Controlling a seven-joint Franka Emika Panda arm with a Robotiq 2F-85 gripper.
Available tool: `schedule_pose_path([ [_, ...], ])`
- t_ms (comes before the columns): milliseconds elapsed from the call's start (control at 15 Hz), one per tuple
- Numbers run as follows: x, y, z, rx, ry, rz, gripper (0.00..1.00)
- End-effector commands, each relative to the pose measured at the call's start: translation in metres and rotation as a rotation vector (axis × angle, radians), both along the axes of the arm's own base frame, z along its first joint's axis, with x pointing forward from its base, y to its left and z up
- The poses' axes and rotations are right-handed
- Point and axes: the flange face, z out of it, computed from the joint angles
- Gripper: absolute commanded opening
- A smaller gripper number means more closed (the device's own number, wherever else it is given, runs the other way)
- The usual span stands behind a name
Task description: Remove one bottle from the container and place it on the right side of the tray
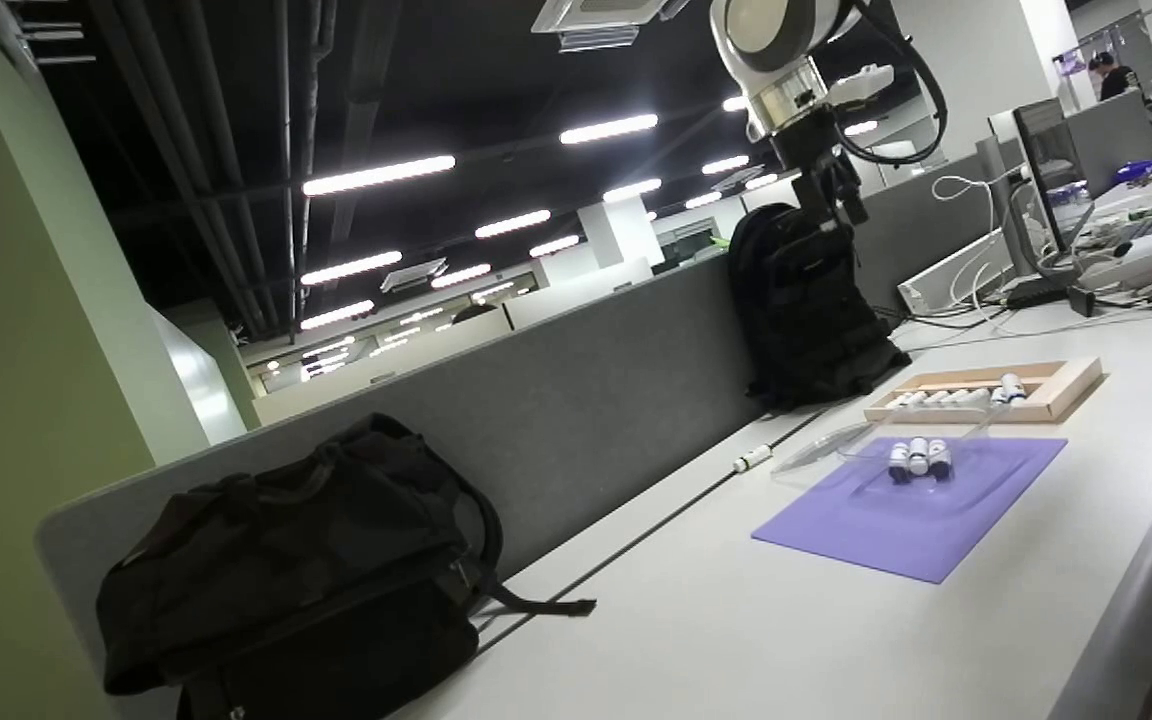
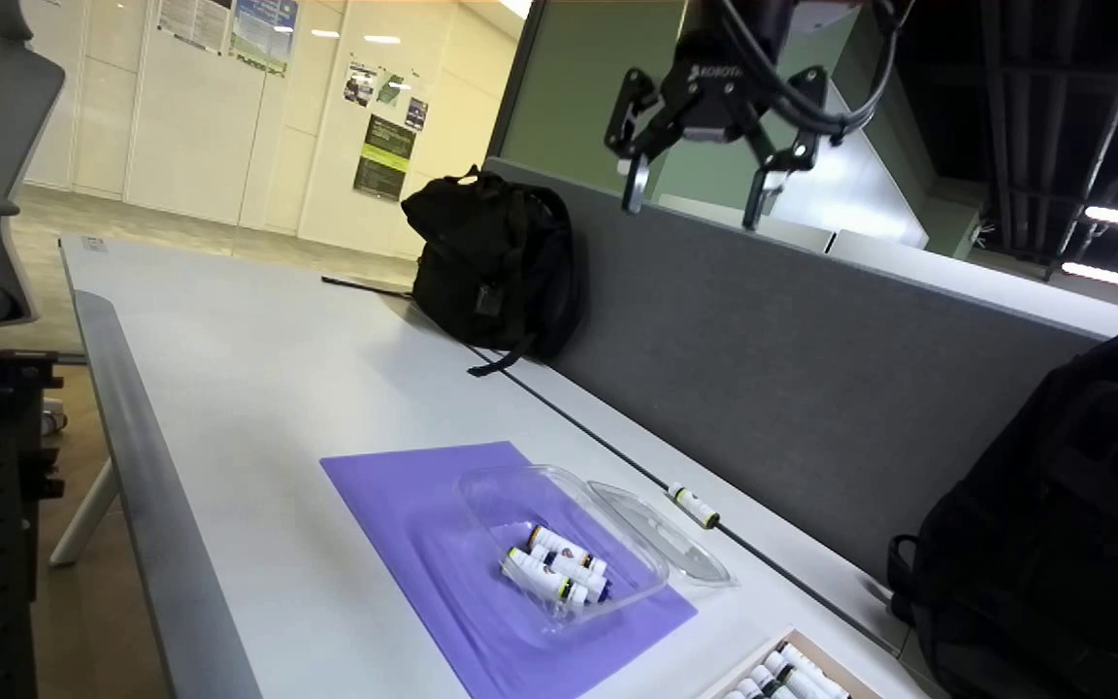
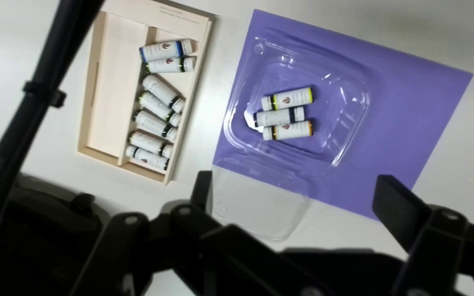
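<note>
Wrist view, looking down: at 2 o'clock a clear plastic container (image 3: 333, 102) sits on a purple mat (image 3: 410, 98) with three bottles (image 3: 279, 116) side by side inside, its lid (image 3: 261, 201) open toward 7 o'clock; at 10 o'clock is a light wooden tray (image 3: 119, 82), seven more bottles (image 3: 157, 105) in its 3 o'clock compartment; the gripper (image 3: 296, 193) shows at 6 o'clock, jaws spread wide with nothing between them; in an exterior view it hangs at 1 o'clock, high above the desk (image 2: 258, 388) and touching nothing. The transfer has probably not begun: the lid is open, but no bottle is held; left are reaching into the container, gripping one bottle, lifting it out and laying it on the tray's right side; since the tray holds bottles, a finished transfer cannot be ruled out. Hard to make out: the container's transparent walls fade into the mat; label print is too small to read; a dark cable (image 3: 23, 123) crosses the wrist view at 9 o'clock; in an exterior view the bottom edge cuts off the tray at 5 o'clock; a lone bottle (image 2: 693, 506) on the desk shows in both exterior views but not in the wrist view; which compartment counts as right is unclear.
</note>
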Motion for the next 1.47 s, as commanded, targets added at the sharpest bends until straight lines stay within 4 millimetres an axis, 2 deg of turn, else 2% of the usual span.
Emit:
schedule_pose_path([
  [0,0.018,0.020,-0.057,-0.009,0.097,0.184,1.00],
  [133,0.024,0.027,-0.083,-0.037,0.153,0.254,1.00],
  [200,0.027,0.026,-0.092,-0.066,0.184,0.217,1.00],
  [267,0.019,0.027,-0.084,-0.026,0.153,0.218,1.00],
  [400,0.022,0.028,-0.101,-0.040,0.187,0.233,1.00],
  [1000,0.026,0.027,-0.098,-0.049,0.184,0.237,1.00],
  [1200,0.028,0.028,-0.128,-0.063,0.169,0.371,1.00],
  [1400,0.025,0.029,-0.165,-0.033,0.166,0.414,1.00],
])
